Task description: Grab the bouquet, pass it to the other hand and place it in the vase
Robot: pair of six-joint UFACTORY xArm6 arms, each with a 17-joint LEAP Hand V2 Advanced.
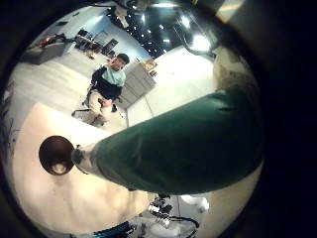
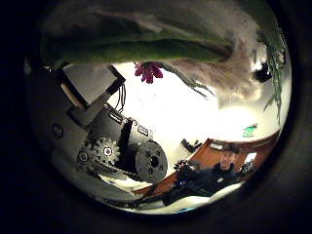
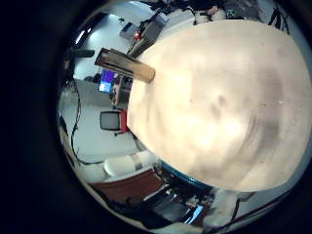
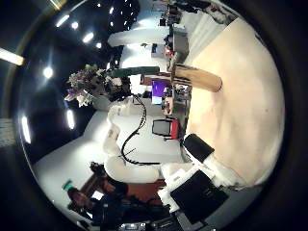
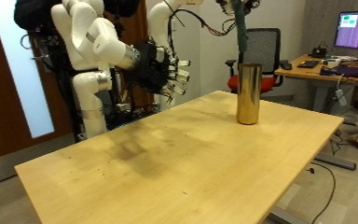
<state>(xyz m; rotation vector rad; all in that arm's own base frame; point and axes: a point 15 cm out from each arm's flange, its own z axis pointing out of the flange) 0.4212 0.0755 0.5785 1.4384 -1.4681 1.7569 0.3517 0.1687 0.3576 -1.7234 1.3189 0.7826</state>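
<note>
A tall gold vase (image 5: 247, 92) stands upright on the wooden table (image 5: 167, 163) near its far edge. The bouquet's green wrapped stem (image 5: 241, 33) hangs straight down over the vase, its lower end just above the rim. My left hand (image 2: 122, 151) is shut on the bouquet; its top is out of the outside view. In the left little finger side palm view the stem (image 1: 188, 139) fills the picture, its tip beside the vase mouth (image 1: 56, 154). A pink flower (image 2: 149, 70) shows in the left thumb side palm view. My right hand (image 5: 164, 70) is open and holds nothing, away from the vase.
A desk with a monitor (image 5: 353, 33) and an office chair (image 5: 268, 51) stand behind the table. The vase also shows in the right little finger side palm view (image 3: 127, 66) and in the right thumb side palm view (image 4: 197, 79), across the table top.
</note>
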